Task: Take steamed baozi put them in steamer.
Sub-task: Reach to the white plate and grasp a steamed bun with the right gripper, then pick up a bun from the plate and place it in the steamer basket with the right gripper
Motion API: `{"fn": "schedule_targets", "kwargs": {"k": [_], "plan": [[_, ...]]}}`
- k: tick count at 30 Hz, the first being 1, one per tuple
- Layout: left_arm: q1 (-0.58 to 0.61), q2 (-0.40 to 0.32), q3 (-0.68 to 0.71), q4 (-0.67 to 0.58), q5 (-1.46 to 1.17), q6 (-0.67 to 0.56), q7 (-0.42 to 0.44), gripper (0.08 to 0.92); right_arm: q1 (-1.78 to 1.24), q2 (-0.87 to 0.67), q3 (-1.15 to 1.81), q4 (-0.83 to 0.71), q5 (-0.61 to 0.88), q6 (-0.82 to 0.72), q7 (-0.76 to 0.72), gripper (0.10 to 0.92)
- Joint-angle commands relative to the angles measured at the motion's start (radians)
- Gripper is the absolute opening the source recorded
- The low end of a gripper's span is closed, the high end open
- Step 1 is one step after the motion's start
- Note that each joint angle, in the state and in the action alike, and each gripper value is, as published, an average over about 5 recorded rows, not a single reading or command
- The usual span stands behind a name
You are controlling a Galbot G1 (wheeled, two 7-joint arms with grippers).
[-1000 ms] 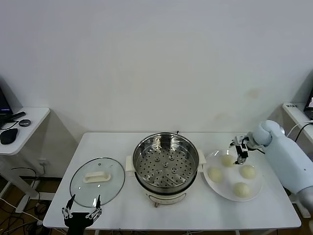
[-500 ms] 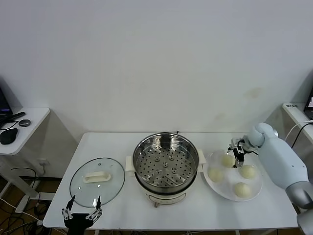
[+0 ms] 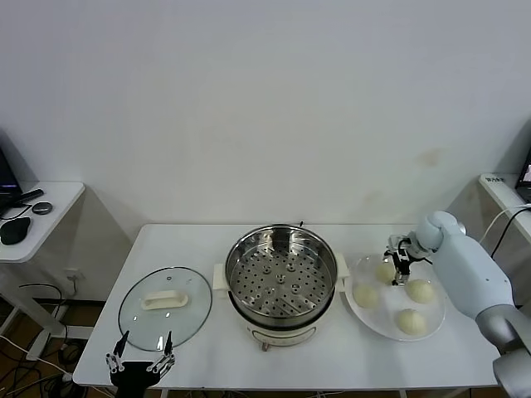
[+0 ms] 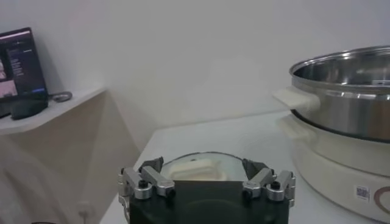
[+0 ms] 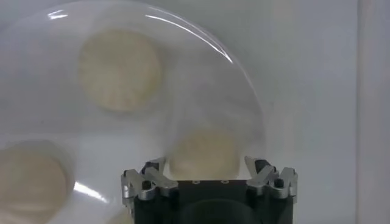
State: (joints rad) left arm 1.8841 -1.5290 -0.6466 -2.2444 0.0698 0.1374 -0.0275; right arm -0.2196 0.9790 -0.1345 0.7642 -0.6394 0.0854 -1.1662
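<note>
Start at your left gripper (image 3: 138,362): it hangs parked off the near edge of the table (image 3: 207,365), fingers spread and empty, with the glass lid (image 3: 164,307) just beyond it, flat, handle up. Further to that gripper's right stands the steamer (image 3: 281,282), upright and open-mouthed, its perforated tray bare. Nothing is loaded, so the whole task is still ahead of you.

Moving on, your right gripper (image 3: 401,257) is poised over the far side of the white plate (image 3: 371,317), well to the steamer's right. Its fingers are spread and hold nothing, and the farthest baozi (image 5: 204,152) lies directly beneath, between the fingertips. The other three steamed baozi (image 3: 409,320) lie on the nearer part of the plate, apart from one another.

The buns are round domes with no long axis to line up, so any approach angle should serve. Judged from here, four pick-and-place trips remain.
</note>
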Motion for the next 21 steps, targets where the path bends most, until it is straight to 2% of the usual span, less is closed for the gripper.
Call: {"fn": "schedule_targets", "kwargs": {"k": [1, 8, 17, 21], "plan": [[0.000, 0.000, 0.000, 0.002, -0.001, 0.000, 0.000, 0.823, 0.002, 0.009, 0.000, -0.022, -0.008, 0.001, 0.004, 0.786], [0.000, 0.002, 0.001, 0.003, -0.002, 0.000, -0.001, 0.823, -0.004, -0.004, 0.005, -0.001, 0.000, -0.001, -0.001, 0.665], [-0.004, 0.005, 0.004, 0.004, -0.002, 0.000, -0.004, 0.823, 0.002, -0.023, 0.008, 0.018, 0.052, 0.002, -0.018, 0.638], [-0.009, 0.004, 0.005, 0.008, -0.003, 0.000, -0.020, 0.823, 0.039, -0.041, -0.025, 0.044, 0.120, 0.012, -0.050, 0.636]]}}
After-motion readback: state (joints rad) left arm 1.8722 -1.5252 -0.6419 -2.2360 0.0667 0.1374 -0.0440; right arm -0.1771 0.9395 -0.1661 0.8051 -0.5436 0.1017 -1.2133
